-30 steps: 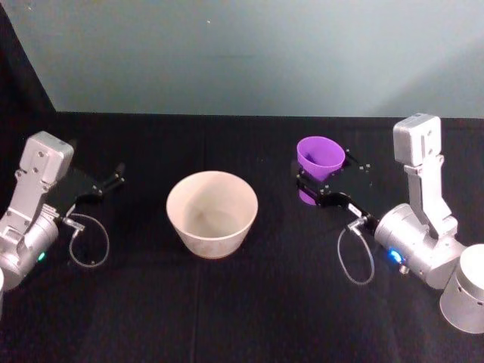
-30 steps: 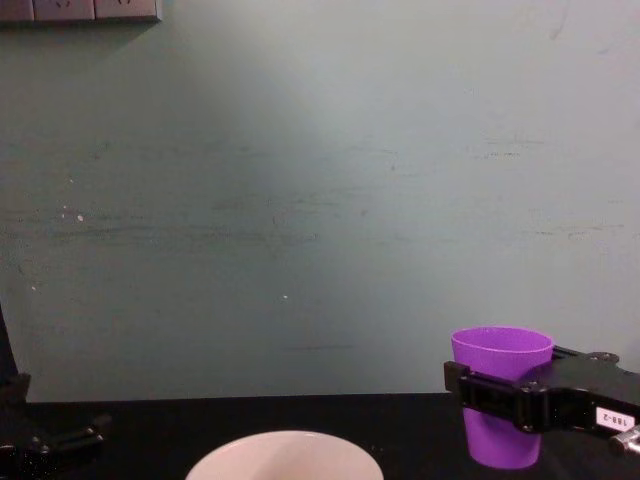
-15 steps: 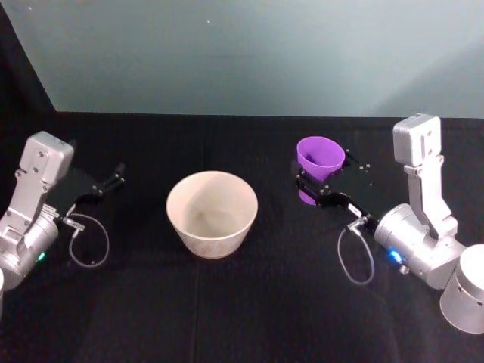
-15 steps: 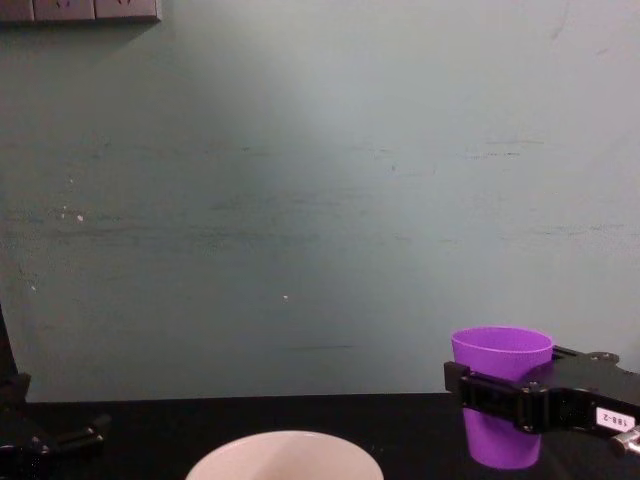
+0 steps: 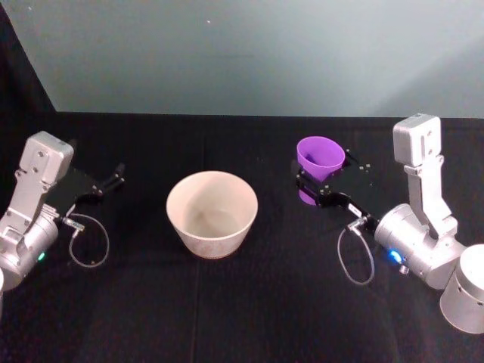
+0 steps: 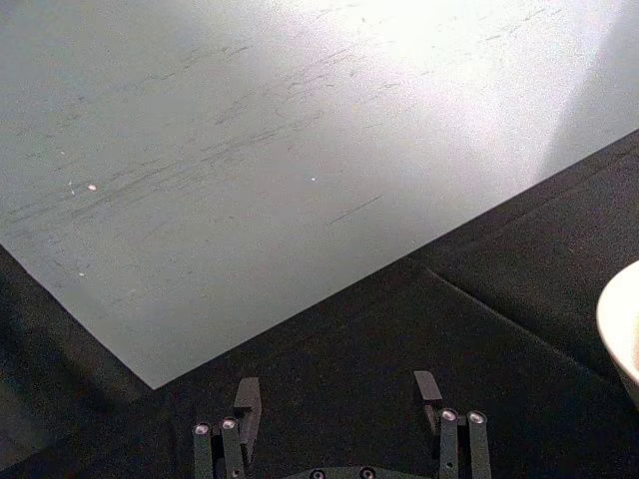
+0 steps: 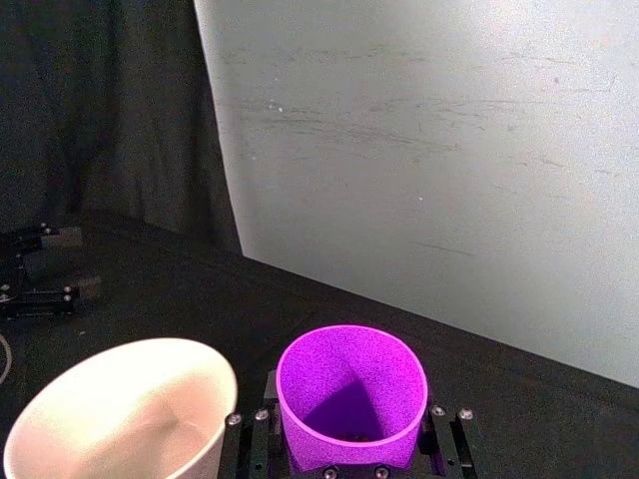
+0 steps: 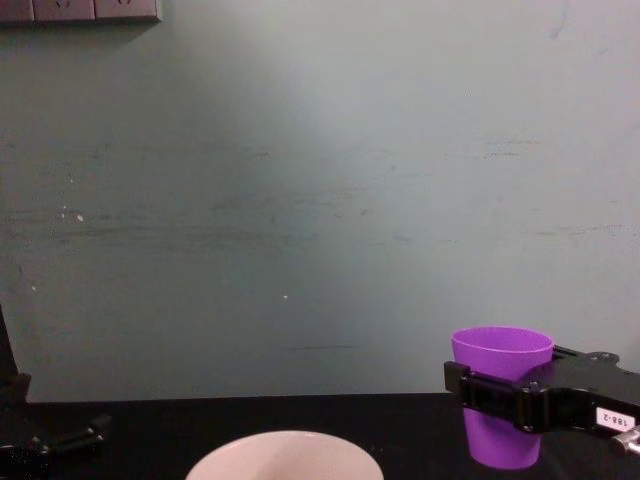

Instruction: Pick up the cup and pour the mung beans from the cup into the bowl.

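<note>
**Right gripper clamped on upright cup; bowl apart from it**

Right gripper (image 5: 322,174) (image 8: 508,396) (image 7: 349,444): the two black fingers (image 7: 442,431) sit on opposite sides of the cup (image 5: 320,156) (image 8: 501,351) (image 7: 351,384), pressed against its wall about mid-height. Fingers narrowed to the cup's width, holding it.

Cup: upright between these fingers, mouth level, rim above them and base below them. Cannot tell whether the base touches the black cloth (image 5: 249,310). Mung beans: the cup's bottom is in shadow in the right wrist view, so no grains can be made out.

Bowl (image 5: 212,231) (image 8: 285,452) (image 7: 110,404): stands on the cloth beside the right fingers, on their side toward the left arm, clear of them and of the cup. It lies between the two grippers.

Left gripper (image 5: 113,177) (image 6: 336,399) (image 8: 62,439): low over the cloth, well apart from the bowl on its far side from the cup. Fingers spread wide, bare cloth between them. Bowl rim shows off to one side of these fingers in the left wrist view.
</note>
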Robot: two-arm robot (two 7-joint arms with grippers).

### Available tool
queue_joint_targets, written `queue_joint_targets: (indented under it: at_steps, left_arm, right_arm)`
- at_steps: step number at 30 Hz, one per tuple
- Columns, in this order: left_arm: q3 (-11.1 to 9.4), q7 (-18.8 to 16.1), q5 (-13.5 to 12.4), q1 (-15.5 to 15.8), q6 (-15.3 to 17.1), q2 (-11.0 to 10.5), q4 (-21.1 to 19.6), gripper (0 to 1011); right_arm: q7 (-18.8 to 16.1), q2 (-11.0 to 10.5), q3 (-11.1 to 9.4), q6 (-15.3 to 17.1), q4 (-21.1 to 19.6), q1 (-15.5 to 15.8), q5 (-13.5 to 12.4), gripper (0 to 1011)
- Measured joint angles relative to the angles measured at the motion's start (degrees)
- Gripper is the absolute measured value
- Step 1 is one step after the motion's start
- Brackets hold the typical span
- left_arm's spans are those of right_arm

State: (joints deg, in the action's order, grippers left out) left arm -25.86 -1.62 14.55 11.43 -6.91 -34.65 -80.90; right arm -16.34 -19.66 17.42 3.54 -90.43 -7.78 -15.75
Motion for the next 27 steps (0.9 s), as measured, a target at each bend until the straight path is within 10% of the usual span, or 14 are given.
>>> queue_joint_targets:
  at_steps: [27]
  left_arm:
    - [0.0,0.0,0.0,0.0,0.0,0.0,0.0,1000]
  right_arm:
    - [0.0,0.0,0.0,0.0,0.0,0.0,0.0,726]
